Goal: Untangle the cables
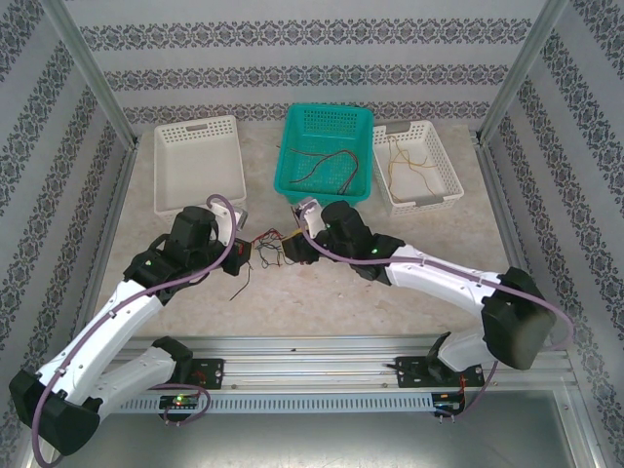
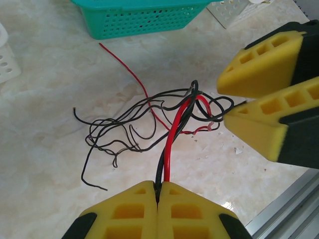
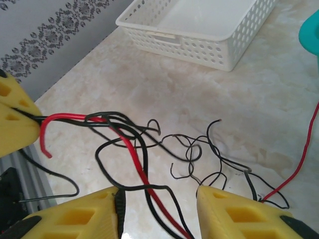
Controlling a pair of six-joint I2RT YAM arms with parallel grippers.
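The cables (image 1: 269, 244) lie as a tangle of thin red and black wires on the marble table between my two grippers. In the left wrist view my left gripper (image 2: 158, 186) is shut on a red and a black wire that rise from its tips into the tangle (image 2: 130, 125). My right gripper (image 3: 158, 193) stands partly open well above the knot, with a red wire (image 3: 135, 158) and black loops running through the gap between its fingers (image 3: 84, 211). From above, the left gripper (image 1: 241, 255) and right gripper (image 1: 296, 246) face each other closely.
At the back stand three baskets: an empty white one (image 1: 198, 161) on the left, a teal one (image 1: 327, 151) holding red and black wires, and a white one (image 1: 417, 166) holding yellow-tan wires. A metal rail (image 1: 322, 356) runs along the near edge.
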